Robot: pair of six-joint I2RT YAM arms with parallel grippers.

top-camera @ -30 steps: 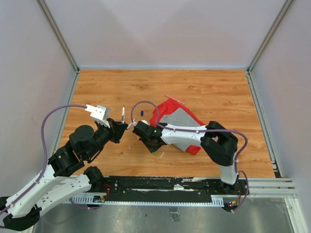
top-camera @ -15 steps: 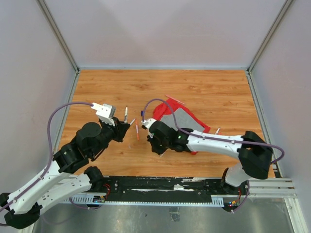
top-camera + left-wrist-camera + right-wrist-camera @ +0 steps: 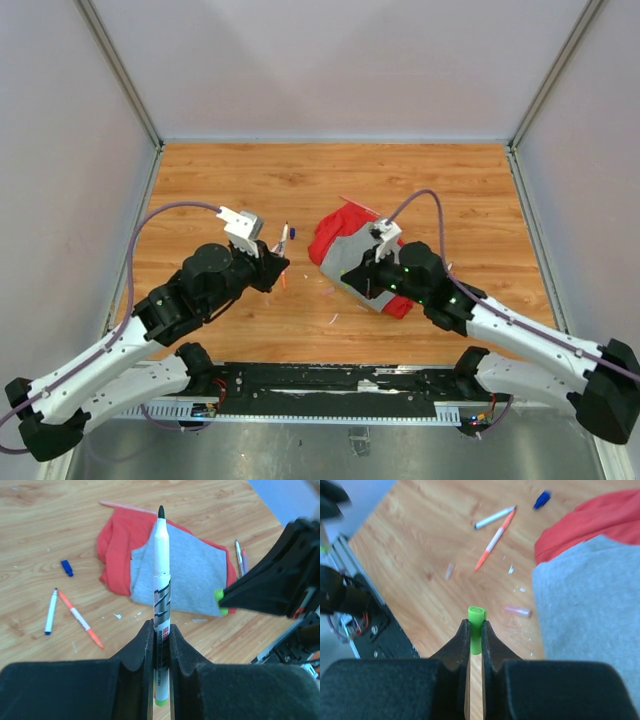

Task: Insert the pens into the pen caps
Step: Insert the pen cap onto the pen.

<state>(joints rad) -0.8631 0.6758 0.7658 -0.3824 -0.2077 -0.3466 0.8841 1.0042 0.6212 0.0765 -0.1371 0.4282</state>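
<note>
My left gripper (image 3: 160, 631) is shut on a white pen (image 3: 161, 575) with a green rear end, its dark tip pointing away from me. From above, that gripper (image 3: 272, 262) sits left of the red-and-grey cloth (image 3: 350, 240). My right gripper (image 3: 475, 629) is shut on a small green pen cap (image 3: 476, 616); it hovers at the cloth's near left edge (image 3: 354, 283). In the left wrist view the cap (image 3: 219, 601) shows to the right of the pen's tip, apart from it. On the wood lie an orange pen (image 3: 80, 619), a blue-ended pen (image 3: 50, 611) and a blue cap (image 3: 67, 568).
A pink cap (image 3: 518, 611) lies on the wood by the cloth's grey part (image 3: 600, 605). Two more pens (image 3: 240, 555) lie right of the cloth, and a pink one (image 3: 127, 506) beyond it. Grey walls enclose the table.
My right gripper has swung right, from close beside the left gripper to the cloth's edge, keeping the cap. My left gripper has shifted right with its pen.
</note>
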